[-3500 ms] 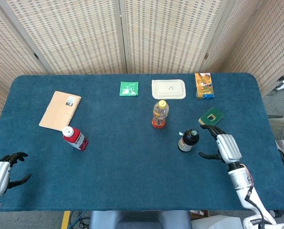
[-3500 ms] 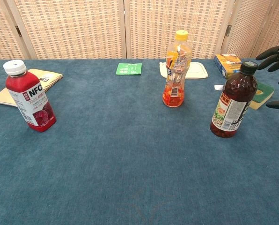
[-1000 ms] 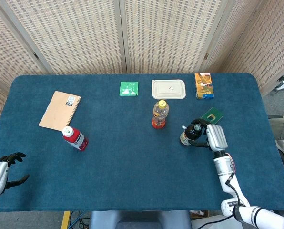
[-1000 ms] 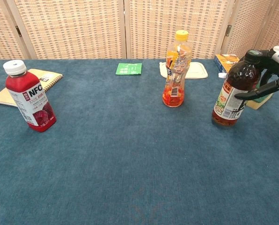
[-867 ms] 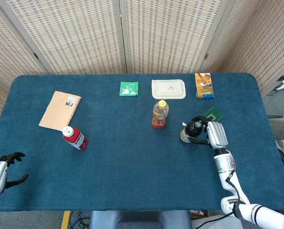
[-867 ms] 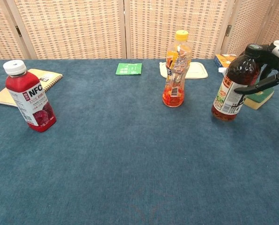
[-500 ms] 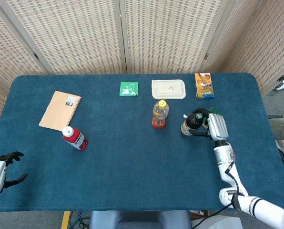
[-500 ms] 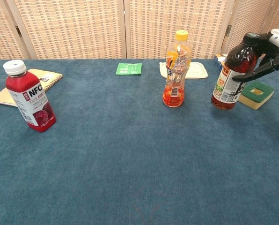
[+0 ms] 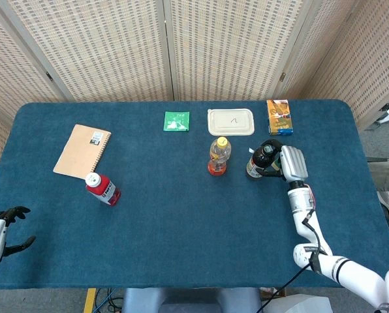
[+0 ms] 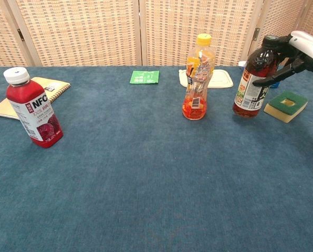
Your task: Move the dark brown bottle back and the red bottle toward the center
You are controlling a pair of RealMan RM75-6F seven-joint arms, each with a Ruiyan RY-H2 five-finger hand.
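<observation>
Right hand (image 9: 287, 163) grips dark brown bottle (image 10: 252, 85) w/ fingers round its neck, prob. to push it farther back; left hand (image 9: 0, 229) hangs empty, fingers apart.

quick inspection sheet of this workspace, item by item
surface: blue felt table, flat.
job's things: dark brown bottle upright, gripped by right hand; red bottle upright at left, untouched.
clutter: orange bottle, notebook, green packet, white lidded container, orange box, green sponge.
hands: right holds bottle; left hand at near left edge, fingers apart, holding nothing.
cables: wire along right forearm.
surroundings: wicker screens behind.
</observation>
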